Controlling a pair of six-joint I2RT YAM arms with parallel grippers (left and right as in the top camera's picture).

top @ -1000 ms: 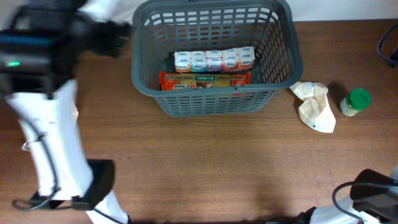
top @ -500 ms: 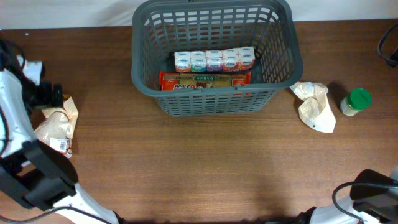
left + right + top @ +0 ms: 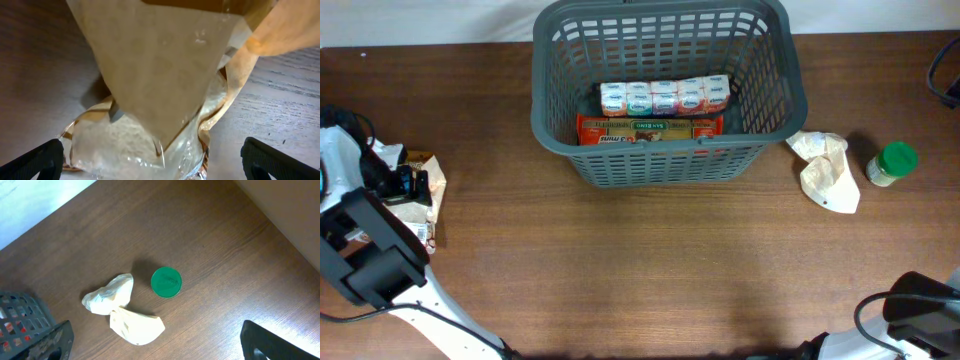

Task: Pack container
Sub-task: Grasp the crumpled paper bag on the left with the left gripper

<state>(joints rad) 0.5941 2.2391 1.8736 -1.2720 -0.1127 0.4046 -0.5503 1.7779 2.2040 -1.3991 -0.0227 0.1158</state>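
Container (image 3: 665, 148) at far middle of table, partly filled. Left gripper (image 3: 402, 185) was up by basket a sec ago, now down over tan bag (image 3: 426, 192) at left edge, jaws spread wide, nothing held yet. Guessing next pick. Right gripper (image 3: 160, 347) parked, spread, empty. Green-lid jar (image 3: 891, 163) waits on right.

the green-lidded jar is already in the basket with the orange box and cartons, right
Not quite. The green-lidded jar stands on the table right of the basket, beside a crumpled beige bag, as the overhead view shows. The orange box and cartons are in the basket.
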